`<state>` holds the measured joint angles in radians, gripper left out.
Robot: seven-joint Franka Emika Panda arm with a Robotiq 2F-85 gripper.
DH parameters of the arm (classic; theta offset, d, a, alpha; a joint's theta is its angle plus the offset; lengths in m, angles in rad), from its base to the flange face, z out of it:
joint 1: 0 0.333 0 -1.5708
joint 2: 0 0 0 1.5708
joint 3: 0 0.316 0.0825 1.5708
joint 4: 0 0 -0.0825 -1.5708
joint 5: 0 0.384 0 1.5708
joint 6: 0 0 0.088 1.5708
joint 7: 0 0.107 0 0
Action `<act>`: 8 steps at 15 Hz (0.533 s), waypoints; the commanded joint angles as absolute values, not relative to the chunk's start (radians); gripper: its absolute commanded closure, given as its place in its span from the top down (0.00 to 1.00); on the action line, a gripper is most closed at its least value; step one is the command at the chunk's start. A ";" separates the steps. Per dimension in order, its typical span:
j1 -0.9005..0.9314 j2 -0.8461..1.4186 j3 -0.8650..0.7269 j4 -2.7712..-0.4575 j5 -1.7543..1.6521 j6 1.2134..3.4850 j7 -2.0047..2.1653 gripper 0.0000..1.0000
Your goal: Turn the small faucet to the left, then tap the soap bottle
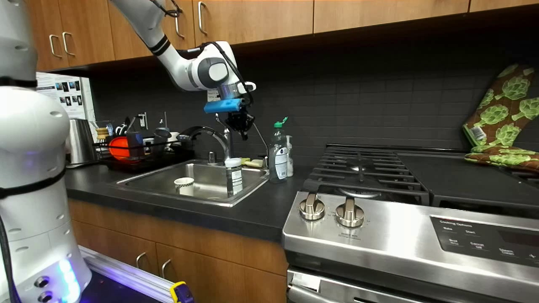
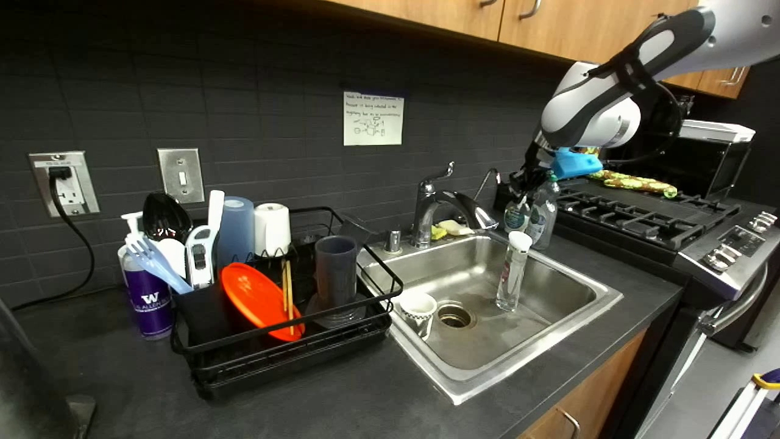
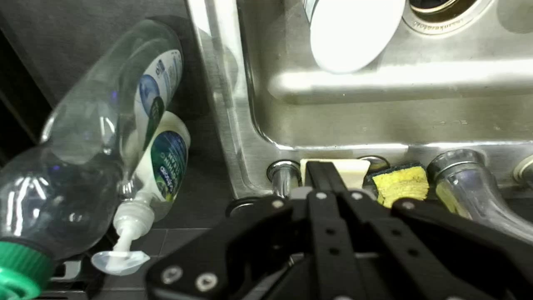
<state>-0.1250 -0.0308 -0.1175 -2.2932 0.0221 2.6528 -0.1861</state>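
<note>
Gripper (image 3: 320,164) with fingertips together, hiding most of the small faucet (image 3: 285,179) in the wrist view, near the back edge of the counter (image 1: 263,214), soap bottle (image 1: 278,153) by the edge beside the stove (image 1: 396,240), green cap (image 3: 25,266) cropped in wrist view

I read the hand (image 3: 322,166) as matt, with shiny metal screw heads (image 3: 206,282). Below it: the sink (image 3: 399,125), brushed metal with glossy streaks; the small faucet (image 3: 285,180), smooth polished metal; the sponge (image 3: 402,183), rough and porous; the counter (image 3: 202,196), matt. Near it: the soap bottle (image 3: 93,127), glossy clear plastic. Above it: cabinets (image 1: 252,20), wood-grained. Behind it: wall tiles (image 1: 358,113), matt.
</note>
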 commanded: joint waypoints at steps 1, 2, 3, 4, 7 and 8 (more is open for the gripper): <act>-0.136 -0.081 -0.135 -2.314 -0.027 2.616 -0.201 0.00; -0.138 -0.083 -0.138 -2.315 -0.027 2.626 -0.200 0.00; -0.140 -0.084 -0.142 -2.313 -0.033 2.626 -0.196 0.00; -0.142 -0.088 -0.146 -2.308 -0.029 2.622 -0.200 0.00; -0.142 -0.094 -0.154 -2.306 -0.005 2.647 -0.199 0.00; -0.140 -0.096 -0.155 -2.306 -0.001 2.652 -0.199 0.00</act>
